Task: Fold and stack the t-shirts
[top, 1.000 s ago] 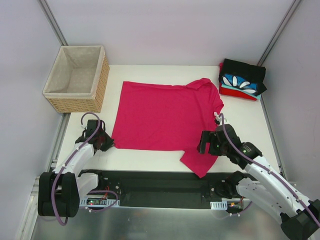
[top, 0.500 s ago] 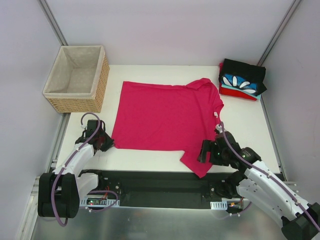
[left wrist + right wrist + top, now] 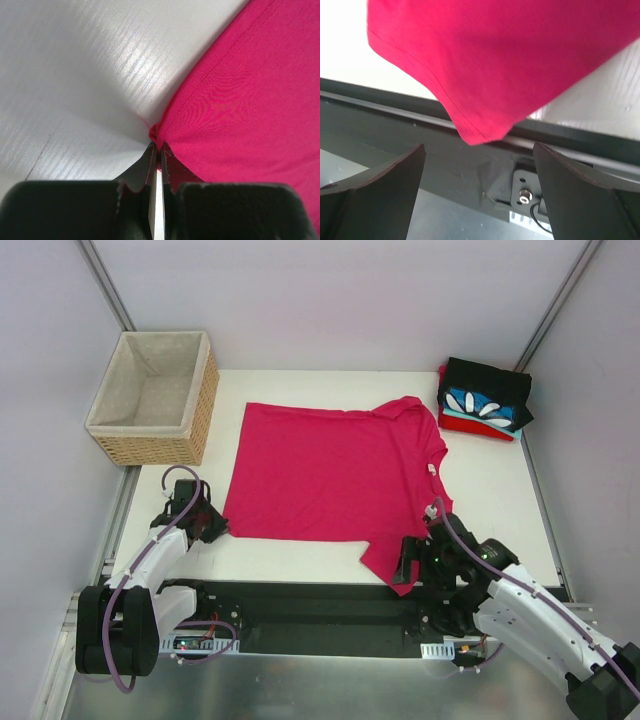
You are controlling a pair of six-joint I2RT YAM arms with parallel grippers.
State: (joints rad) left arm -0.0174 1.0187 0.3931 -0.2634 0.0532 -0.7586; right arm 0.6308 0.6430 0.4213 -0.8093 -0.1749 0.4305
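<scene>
A magenta-pink t-shirt point(image 3: 330, 470) lies spread flat on the white table. Its near sleeve point(image 3: 392, 562) pokes over the table's front edge. My left gripper point(image 3: 212, 527) sits at the shirt's near-left corner. In the left wrist view this gripper point(image 3: 156, 146) is shut on a pinch of that corner's hem, with the cloth point(image 3: 240, 100) running off to the right. My right gripper point(image 3: 408, 562) hovers over the sleeve's tip. In the right wrist view it point(image 3: 479, 145) is open, and the sleeve point(image 3: 495, 60) hangs just beyond its fingers point(image 3: 380, 185), untouched.
A stack of folded t-shirts point(image 3: 485, 400), black over blue petal print over red, sits at the back right corner. A wicker basket point(image 3: 203, 390) with beige lining stands at the back left. A dark rail point(image 3: 300, 600) runs below the table's front edge.
My right gripper has slid back along the sleeve toward the table's front edge, staying open. The left gripper and the shirt have not moved.
</scene>
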